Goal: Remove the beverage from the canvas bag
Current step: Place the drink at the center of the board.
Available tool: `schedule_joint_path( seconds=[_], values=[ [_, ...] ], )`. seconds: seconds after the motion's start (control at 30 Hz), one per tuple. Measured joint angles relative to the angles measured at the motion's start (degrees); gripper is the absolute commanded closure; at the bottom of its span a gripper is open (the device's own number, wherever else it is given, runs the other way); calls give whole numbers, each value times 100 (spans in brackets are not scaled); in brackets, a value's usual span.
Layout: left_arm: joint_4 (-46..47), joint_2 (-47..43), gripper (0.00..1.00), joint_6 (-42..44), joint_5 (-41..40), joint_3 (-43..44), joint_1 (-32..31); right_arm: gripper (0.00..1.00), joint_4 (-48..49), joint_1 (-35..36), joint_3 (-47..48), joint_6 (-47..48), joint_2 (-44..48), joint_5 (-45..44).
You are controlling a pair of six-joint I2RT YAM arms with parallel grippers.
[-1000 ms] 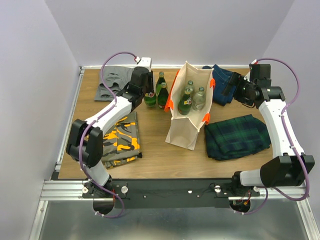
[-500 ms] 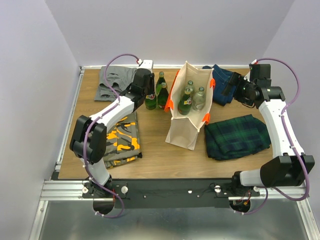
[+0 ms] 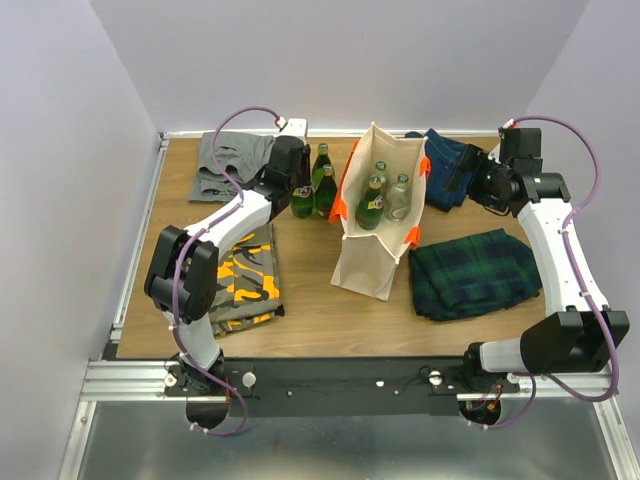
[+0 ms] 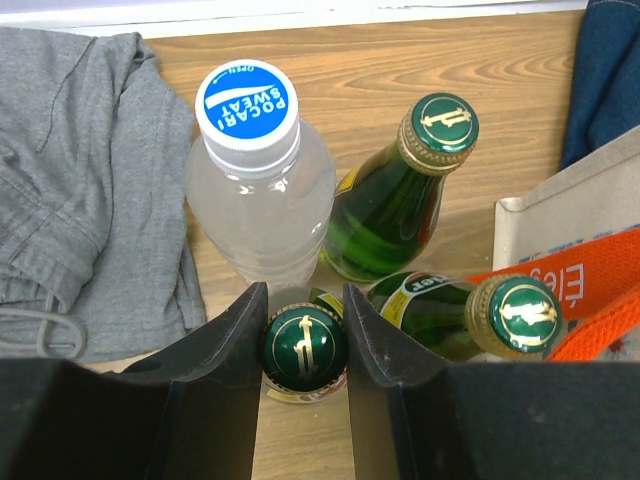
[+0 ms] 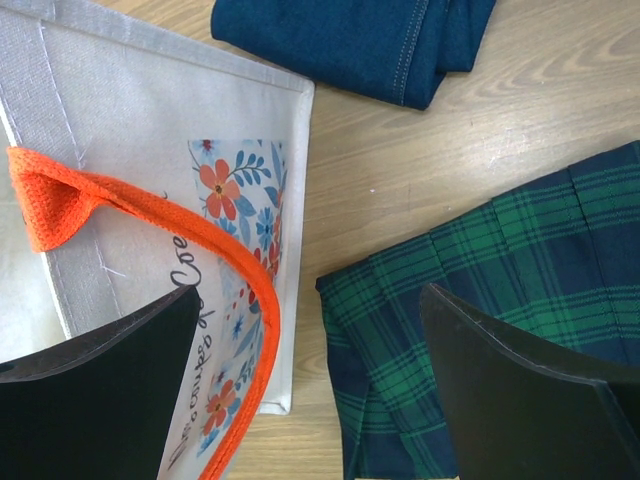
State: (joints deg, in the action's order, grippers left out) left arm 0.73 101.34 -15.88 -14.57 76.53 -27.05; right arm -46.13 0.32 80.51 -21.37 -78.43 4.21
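The left tool (image 4: 305, 322) is closed narrowly on the neck of a green bottle (image 4: 305, 348), one finger on either side just under its dark green cap. This bottle stands upright outside the canvas bag (image 3: 372, 255), just off the bag's left side towards the back of the surface (image 3: 310, 300); whether its base touches the wood cannot be told. Close around it stand a clear bottle with a blue cap (image 4: 255, 190) and two more green glass bottles (image 4: 420, 170), one of them right beside the bag's wall and orange handle (image 4: 590, 290). A gray garment (image 4: 80, 180) lies just to the left of this group. The bag stands upright and open in the middle of the surface, with three bottles (image 3: 372, 203) upright inside it. The right tool (image 5: 310, 300) is spread wide and holds nothing; it hangs to the right of the bag, near folded blue jeans (image 5: 360, 40) and a green plaid cloth (image 5: 500, 300).
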Motion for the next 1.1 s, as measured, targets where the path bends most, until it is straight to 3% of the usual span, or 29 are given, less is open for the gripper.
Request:
schedule_joint_path(
  seconds=[0.37,0.6,0.93,1.0,1.03,1.1],
  values=[
    [-280,264,100,2,0,422,4,0,2,0,0,0,0,-2],
    [-396,341,81,-31,-2,557,9,0,2,0,0,0,0,-2],
    [-442,341,68,-96,-31,575,9,0,2,0,0,0,0,-2],
    [-505,341,64,-114,-35,599,9,0,2,-2,0,0,0,-2],
    [-527,341,57,-118,-37,610,9,0,2,0,0,0,0,-2],
    [-562,341,56,-131,-44,621,9,0,2,0,0,0,0,-2]
  ],
)
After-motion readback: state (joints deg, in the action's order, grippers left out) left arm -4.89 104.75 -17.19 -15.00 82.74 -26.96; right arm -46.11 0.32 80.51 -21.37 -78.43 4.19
